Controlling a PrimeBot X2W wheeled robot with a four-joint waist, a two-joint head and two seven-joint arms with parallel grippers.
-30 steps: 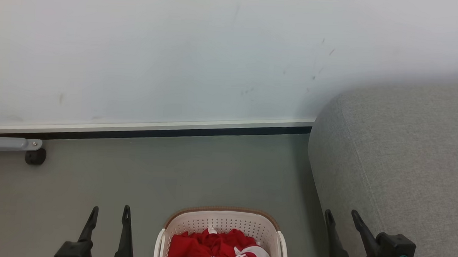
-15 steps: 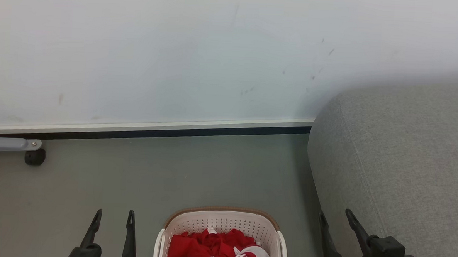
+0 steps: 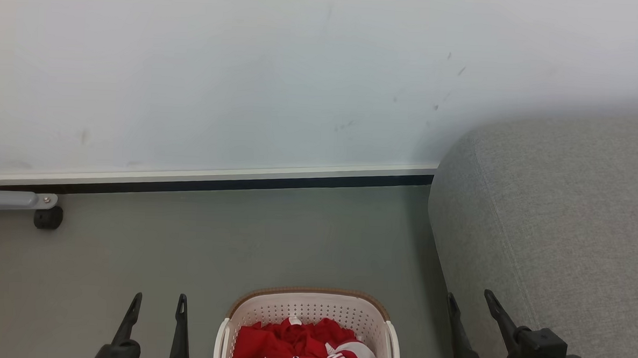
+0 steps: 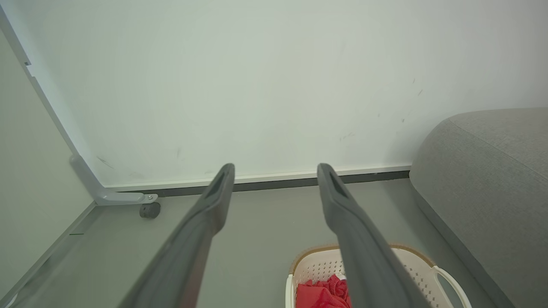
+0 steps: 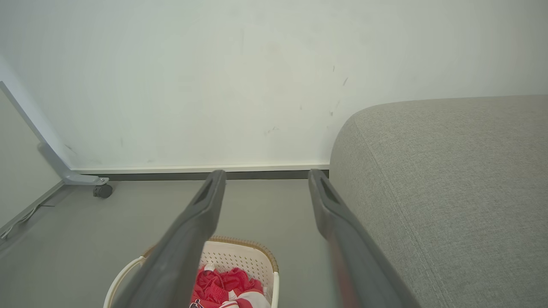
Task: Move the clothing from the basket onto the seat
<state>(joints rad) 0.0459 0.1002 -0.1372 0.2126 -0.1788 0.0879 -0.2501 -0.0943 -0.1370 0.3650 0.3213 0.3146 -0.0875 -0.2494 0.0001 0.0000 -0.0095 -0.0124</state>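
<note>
Nothing has been moved yet. The clothing lies heaped in the basket, and no garment lies on the seat to the right of the basket. The left gripper and the right gripper flank the basket, both spread open and empty. The head view shows white bands and lettering where the left wrist view catches plain red folds.

Spread right pincer, basket, sofa
</note>
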